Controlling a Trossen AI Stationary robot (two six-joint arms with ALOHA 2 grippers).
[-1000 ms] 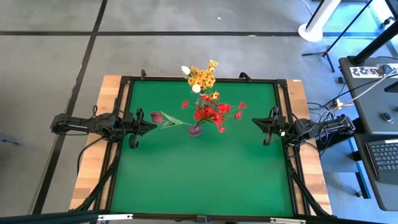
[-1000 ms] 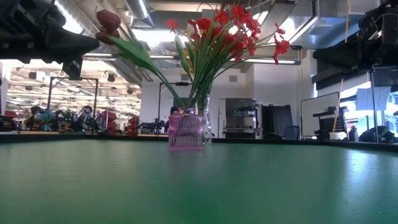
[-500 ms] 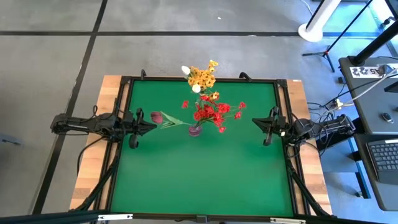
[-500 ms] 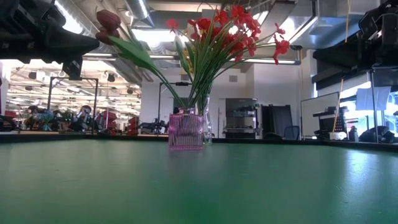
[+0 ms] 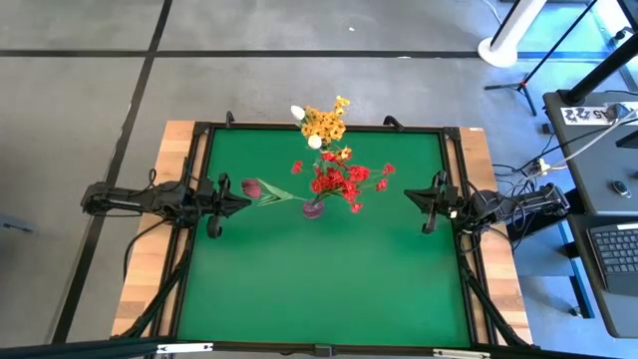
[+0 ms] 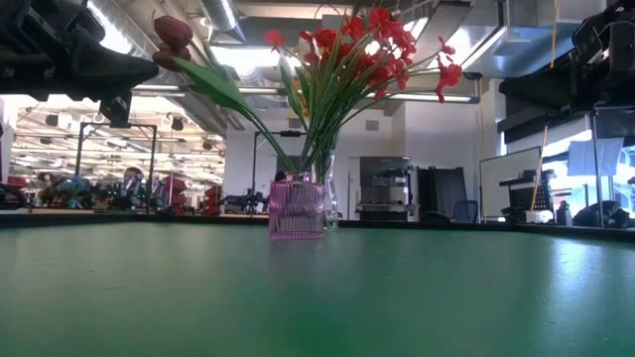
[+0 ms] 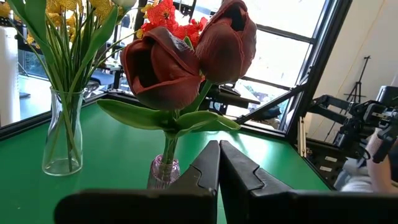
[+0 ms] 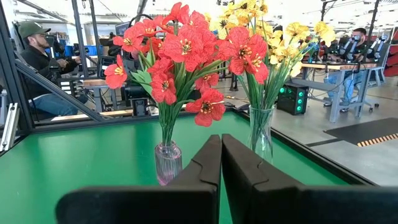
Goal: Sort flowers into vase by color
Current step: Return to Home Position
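Observation:
A small pink vase (image 5: 312,208) stands mid-table, holding red flowers (image 5: 341,180) and two dark red buds (image 7: 186,62) that lean on long stems toward the table's left. Behind it, at the far edge, a clear glass vase (image 8: 260,133) holds yellow-orange flowers (image 5: 325,123) and white buds (image 5: 298,112). My left gripper (image 5: 245,198) is shut at the table's left side and points level at the pink vase; the dark red buds hang just ahead of and above its tips, apart from them. My right gripper (image 5: 407,195) is shut at the right side and also points level at the vases.
A black frame (image 5: 319,128) rims the green mat (image 5: 319,279); the mat's near half lies bare. Cables, a stand and a desk with a keyboard (image 5: 618,249) are off the table's right. People sit in the room beyond (image 8: 37,56).

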